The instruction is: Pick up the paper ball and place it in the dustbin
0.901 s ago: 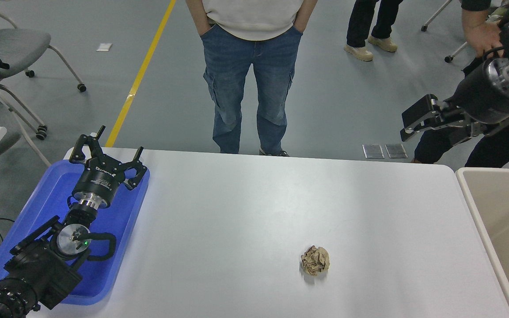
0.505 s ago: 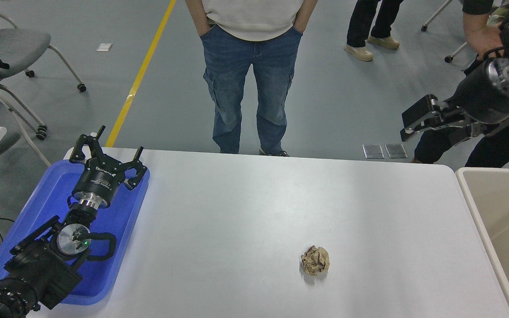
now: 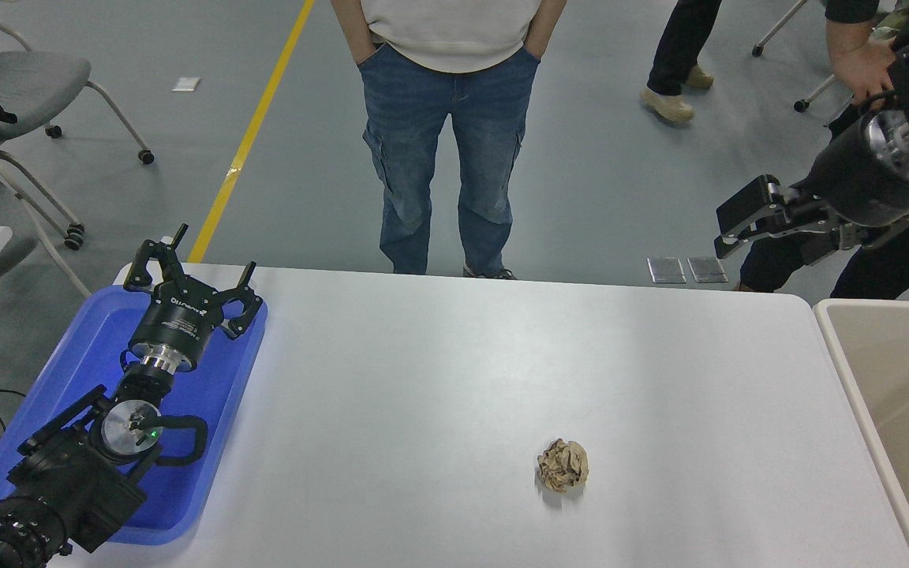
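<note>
Step in hand, as judged: the reach toward the ball; no grasp made yet. The right gripper (image 3: pixel 727 229) hangs high at the right edge, beyond the far side of the table (image 3: pixel 439 355), well apart from the ball (image 3: pixel 562 465). Its fingers are apart. The left gripper (image 3: pixel 186 272) sits parked over the blue tray (image 3: pixel 68 379), fingers spread, holding nothing.

To do the step well: bring the right gripper toward the near side and down until it stands straight above the ball, fingers wide enough to straddle it, then descend until the tips nearly meet the tabletop before closing. A light wad may skid if struck from one side, so contact should come on both sides at once.

The ball lies alone on the table, right of centre and toward the near edge, apart from the bin (image 3: pixel 837 347) at the right. It is tan-brown, crumpled, with deep wrinkled folds and a small shadow beneath.
</note>
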Available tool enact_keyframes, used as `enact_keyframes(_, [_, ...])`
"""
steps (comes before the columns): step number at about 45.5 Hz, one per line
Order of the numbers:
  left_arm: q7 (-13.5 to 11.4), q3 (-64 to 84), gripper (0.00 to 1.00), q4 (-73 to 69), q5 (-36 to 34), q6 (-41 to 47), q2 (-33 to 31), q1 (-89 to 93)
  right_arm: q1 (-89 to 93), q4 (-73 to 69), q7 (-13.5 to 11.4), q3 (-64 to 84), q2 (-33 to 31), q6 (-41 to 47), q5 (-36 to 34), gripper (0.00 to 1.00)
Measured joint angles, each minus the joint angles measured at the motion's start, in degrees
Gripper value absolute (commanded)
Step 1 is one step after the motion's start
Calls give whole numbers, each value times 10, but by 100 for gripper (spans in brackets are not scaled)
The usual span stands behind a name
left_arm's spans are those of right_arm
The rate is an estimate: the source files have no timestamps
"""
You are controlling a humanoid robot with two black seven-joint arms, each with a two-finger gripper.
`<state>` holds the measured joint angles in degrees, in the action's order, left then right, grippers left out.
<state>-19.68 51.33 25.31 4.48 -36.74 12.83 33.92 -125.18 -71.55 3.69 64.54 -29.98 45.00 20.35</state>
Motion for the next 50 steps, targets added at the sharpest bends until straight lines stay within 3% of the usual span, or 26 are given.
enact_keyframes(50, [0, 0, 100, 0, 0, 0, 0, 0, 22, 33, 0, 1, 2, 0, 1, 100])
